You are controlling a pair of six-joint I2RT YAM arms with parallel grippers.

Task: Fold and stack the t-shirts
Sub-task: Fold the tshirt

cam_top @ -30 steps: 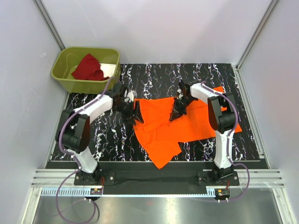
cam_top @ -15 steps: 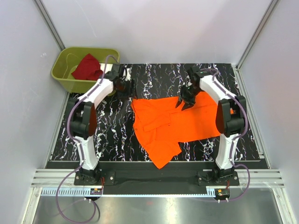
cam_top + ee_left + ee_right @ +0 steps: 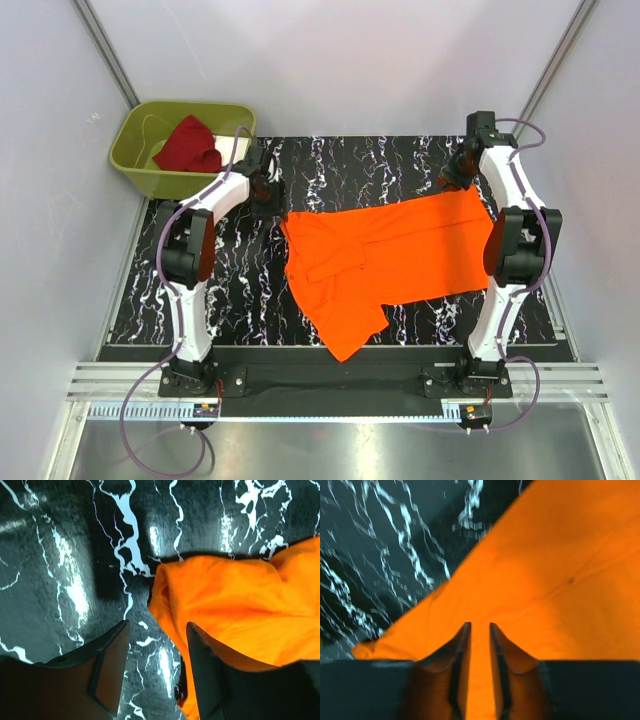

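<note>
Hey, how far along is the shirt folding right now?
Done: nothing folded; the orange shirt lies opened out on the mat. In hand: nothing yet; the right tool is above its far right corner, the left tool is open at the far left corner. Left: folding it, then the red shirt in the bin, and stacking.

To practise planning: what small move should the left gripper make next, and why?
Probably ease forward over the corner of the orange t-shirt and close. The left gripper is open with that corner just ahead, while the right gripper is still moving above the cloth.
</note>
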